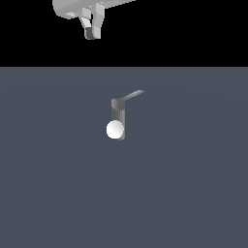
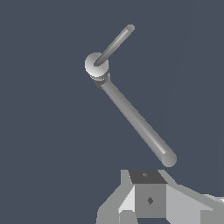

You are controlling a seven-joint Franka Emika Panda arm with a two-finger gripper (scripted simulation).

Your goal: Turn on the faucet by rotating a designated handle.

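Hand (image 1: 92,34) high above faucet (image 1: 118,118), apart

Flat slate-grey floor (image 1: 58,193), plain, no marks, fills lower part of exterior view; black band above its far edge. Directly on floor: faucet (image 1: 117,118) only, dark grey upright post, standing near middle. White round end of faucet's long spout points toward exterior camera. Thin light grey handle (image 1: 131,95) projects from post top toward exterior view's right. Wrist view: same grey floor behind faucet.
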